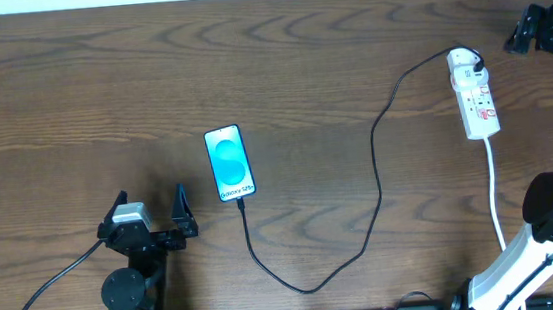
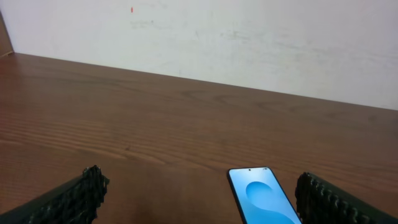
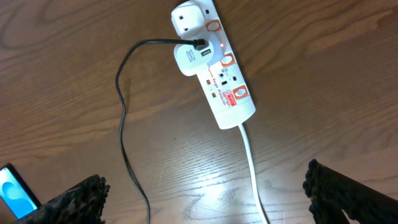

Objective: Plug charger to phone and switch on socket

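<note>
Overhead, we see the phone (image 1: 229, 162) lying flat on the wooden table (image 1: 71, 103), left of centre, its screen lit blue. The charger (image 1: 376, 166) runs as a thin black cable from the phone's near edge, loops toward the robot's side, then climbs to the socket (image 1: 474, 93) at the far right. Its tip meets the phone's edge and looks seated, so we judge the plugging step done, though the joint is too small to be sure.

In the right wrist view, the cable's other end sits in a white adapter (image 3: 191, 57) on the strip, with a small red glow beside it. We take that as a hint that the switch is on, but cannot confirm it. If it is off, pressing it is all that is left.

The left gripper (image 2: 196, 199) hangs wide and empty near the phone. The right gripper (image 3: 205, 196) hovers above the strip, jaws wide, holding nothing. A second white plug (image 3: 186, 18) fills the end outlet and the strip's white cord (image 3: 250, 162) trails away.
</note>
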Controlling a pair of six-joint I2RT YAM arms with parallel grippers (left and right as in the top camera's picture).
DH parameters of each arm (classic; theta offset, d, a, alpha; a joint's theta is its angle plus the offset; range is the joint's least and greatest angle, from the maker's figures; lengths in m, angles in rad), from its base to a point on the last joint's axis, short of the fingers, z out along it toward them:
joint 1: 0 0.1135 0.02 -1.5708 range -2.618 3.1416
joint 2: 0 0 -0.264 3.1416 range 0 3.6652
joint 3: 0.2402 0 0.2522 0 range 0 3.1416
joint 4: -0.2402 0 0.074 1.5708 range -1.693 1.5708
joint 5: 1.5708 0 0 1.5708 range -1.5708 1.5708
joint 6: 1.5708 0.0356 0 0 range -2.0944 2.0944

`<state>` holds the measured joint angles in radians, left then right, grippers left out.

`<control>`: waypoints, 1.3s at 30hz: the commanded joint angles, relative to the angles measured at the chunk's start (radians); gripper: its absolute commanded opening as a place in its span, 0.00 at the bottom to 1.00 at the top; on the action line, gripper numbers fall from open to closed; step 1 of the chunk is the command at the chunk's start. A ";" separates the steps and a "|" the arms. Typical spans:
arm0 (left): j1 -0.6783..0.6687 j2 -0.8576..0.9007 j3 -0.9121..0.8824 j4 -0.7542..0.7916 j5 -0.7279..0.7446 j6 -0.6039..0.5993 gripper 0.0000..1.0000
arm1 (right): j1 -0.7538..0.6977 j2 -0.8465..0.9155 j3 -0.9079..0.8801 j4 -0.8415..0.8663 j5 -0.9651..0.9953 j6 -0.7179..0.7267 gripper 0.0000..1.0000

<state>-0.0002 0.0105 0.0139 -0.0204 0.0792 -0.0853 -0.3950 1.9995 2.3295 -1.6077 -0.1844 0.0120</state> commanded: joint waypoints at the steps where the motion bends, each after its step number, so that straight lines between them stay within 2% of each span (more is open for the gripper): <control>1: 0.004 -0.006 -0.010 -0.044 0.017 -0.005 0.99 | 0.004 -0.013 0.017 -0.002 -0.005 0.010 0.99; 16: 0.004 -0.006 -0.010 -0.044 0.017 -0.005 0.99 | 0.004 -0.013 0.006 0.002 0.002 0.010 0.99; 19: 0.004 -0.006 -0.010 -0.044 0.017 -0.005 0.99 | 0.004 -0.023 -0.031 0.047 -0.011 0.011 0.99; 30: 0.004 -0.006 -0.010 -0.044 0.017 -0.005 0.99 | 0.004 -0.243 -0.476 0.343 -0.032 0.010 0.99; 39: 0.004 -0.006 -0.010 -0.044 0.017 -0.005 0.99 | 0.004 -0.390 -0.743 0.479 -0.032 0.019 0.99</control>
<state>-0.0002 0.0105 0.0143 -0.0208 0.0792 -0.0853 -0.3950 1.6619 1.6478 -1.1484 -0.2100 0.0162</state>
